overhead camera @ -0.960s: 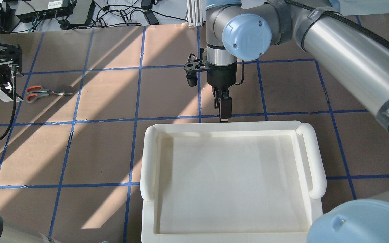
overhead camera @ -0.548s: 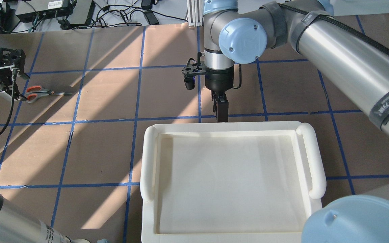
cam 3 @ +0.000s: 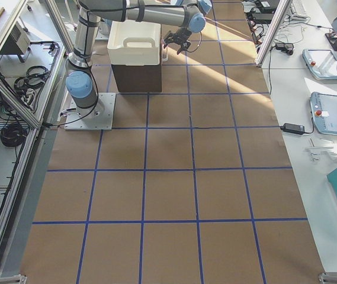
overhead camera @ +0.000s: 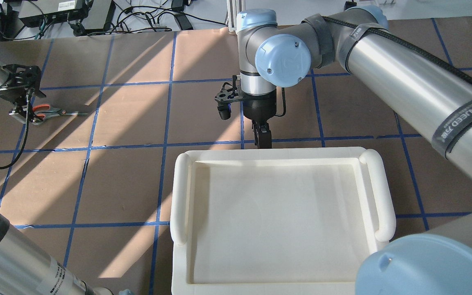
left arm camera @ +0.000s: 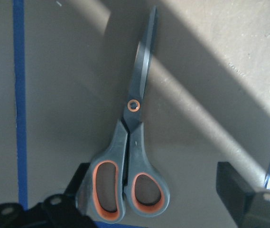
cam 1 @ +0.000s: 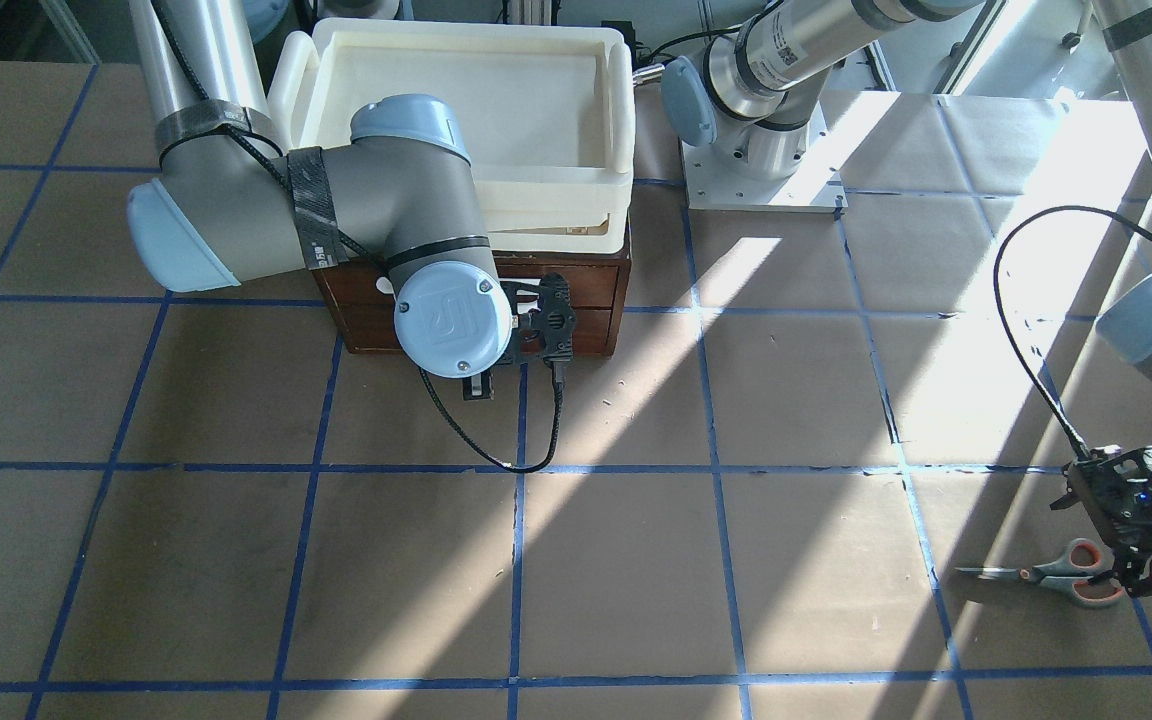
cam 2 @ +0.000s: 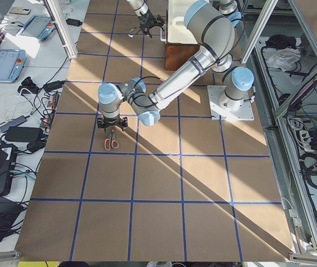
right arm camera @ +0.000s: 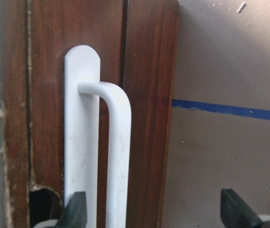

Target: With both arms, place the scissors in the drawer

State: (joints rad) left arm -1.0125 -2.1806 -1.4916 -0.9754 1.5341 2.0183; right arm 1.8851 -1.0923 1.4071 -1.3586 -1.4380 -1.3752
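Note:
The scissors (overhead camera: 49,111) lie flat on the brown table at the far left, blades pointing right. In the left wrist view the scissors (left arm camera: 131,156) have their grey, orange-lined handles between my left gripper's (left arm camera: 154,176) fingers. My left gripper (overhead camera: 25,114) is open and low over the handles (cam 1: 1086,580). The drawer (right arm camera: 146,95) has a dark wooden front and a white bar handle (right arm camera: 118,156). My right gripper (right arm camera: 154,209) is open with the bar handle between its fingers. From overhead my right gripper (overhead camera: 262,139) hangs at the tray's far edge.
A cream plastic tray (overhead camera: 281,155) sits on top of the wooden cabinet (cam 1: 586,320) and hides the drawer from overhead. Blue tape lines grid the table. Cables and electronics (overhead camera: 55,12) lie beyond the far edge. The left arm's base plate (cam 1: 761,180) stands beside the cabinet.
My left gripper has moved right and down over the scissors' handles. My right gripper has dropped and shifted slightly left at the drawer front. The scissors have not moved.

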